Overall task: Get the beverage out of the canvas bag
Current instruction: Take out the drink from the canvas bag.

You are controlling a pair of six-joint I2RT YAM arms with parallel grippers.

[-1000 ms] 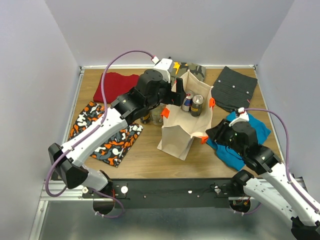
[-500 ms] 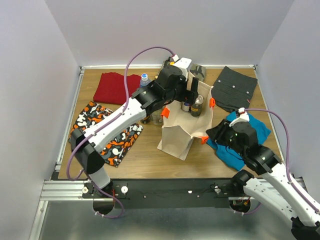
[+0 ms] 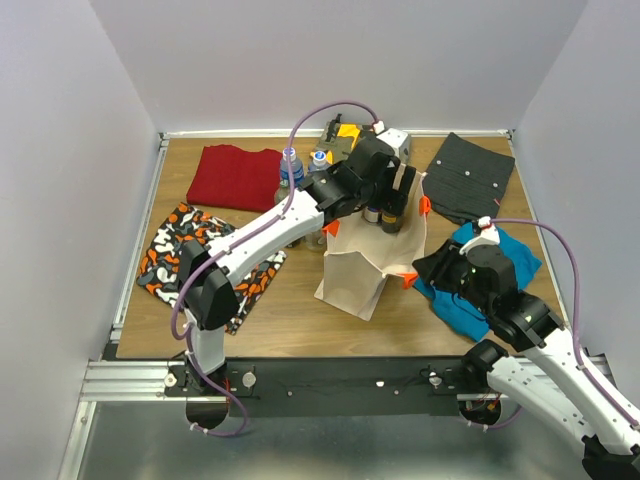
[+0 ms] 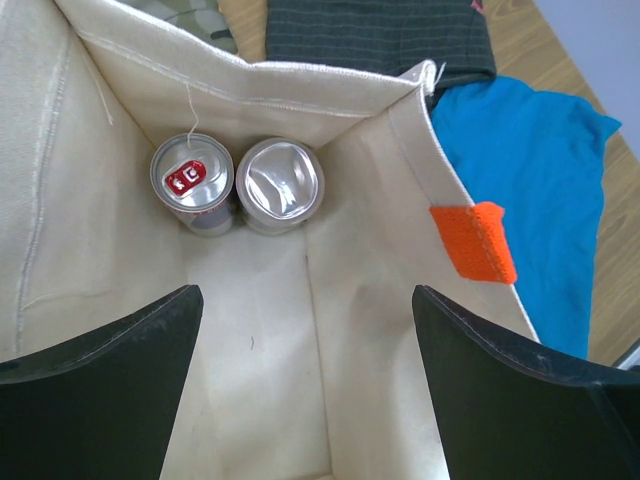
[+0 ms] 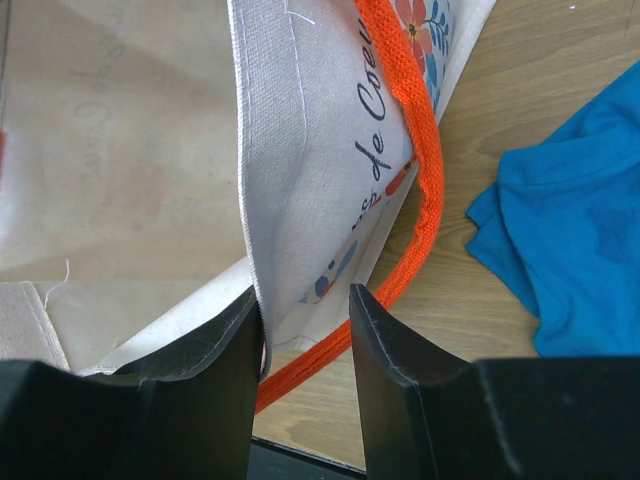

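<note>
Far left, on the table [image 3: 290, 310]: a few bottles [image 3: 290, 165] standing just outside the canvas bag [image 3: 355, 270], no part of the reach.

Left tool [image 4: 305, 300]: spread wide, gripping nothing, poised over the bag's open mouth and looking straight down inside. Likely trouble here: catching a pad on the canvas rim on the way down, then dragging the bag sideways or folding a wall over the contents. Cause: soft walls, narrow opening, wide-set pads.

Below that tool and slightly ahead of its pads, in a corner of the bag's floor: two beverage cans, upright and touching. On the left, the red-tab can [image 4: 193, 183]; on the right, the silver-top can [image 4: 279, 185]. Second risk: closing across both at once, or pinching one off-centre and tipping it against its neighbour. Cause: no gap between them, canvas tight on two sides.

Right tool [image 5: 305, 300]: part open at the bag's right-hand wall, just beside the orange handle [image 5: 425, 170], apparently bracing the mouth open. Third risk: thin canvas sliding away from those pads, the mouth sagging shut, the bag lifting along with a can. Further right: blue shirt [image 3: 510, 255] flat on the table, out of the way.
</note>
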